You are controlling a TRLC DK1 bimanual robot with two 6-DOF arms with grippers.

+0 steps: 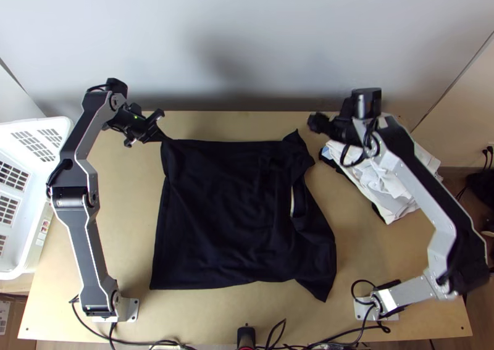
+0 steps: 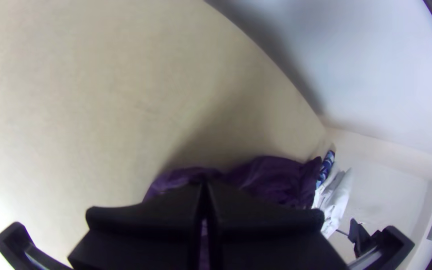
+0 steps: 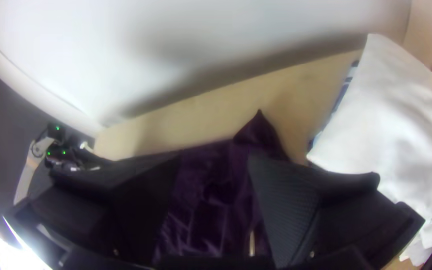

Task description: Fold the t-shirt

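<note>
White basket: at the table's left edge, slotted walls, alongside the left arm.

Left arm: based at the near left, reaching up the table. Its gripper, the left gripper, is closed on the far left corner of the shirt, fingers pressed together in the left wrist view, cloth drawn to a point at them.

Table: light wood; a long bare strip runs between left arm and shirt.

Shirt: black, one, mid-table. Spread, largely flat on its left half; left edge fairly straight, near left corner lying flat. Far edge runs roughly parallel to the table's far edge, with a bare band between that edge and the wall. Right part creased and uneven, with a narrow pale gap in the cloth; far right corner peaked, near right corner pointed toward the near edge. Bare wood lies between its near edge and the cables.

Right gripper: open, fingers wide apart in the right wrist view, just beside the shirt's far right corner and apart from it. Right arm: bends out past the table's right side and back, passing over the pile.

Pile: mostly white cloth, darker pieces at its edge; the gap to the shirt is narrow at the far end, roomier nearer.
</note>
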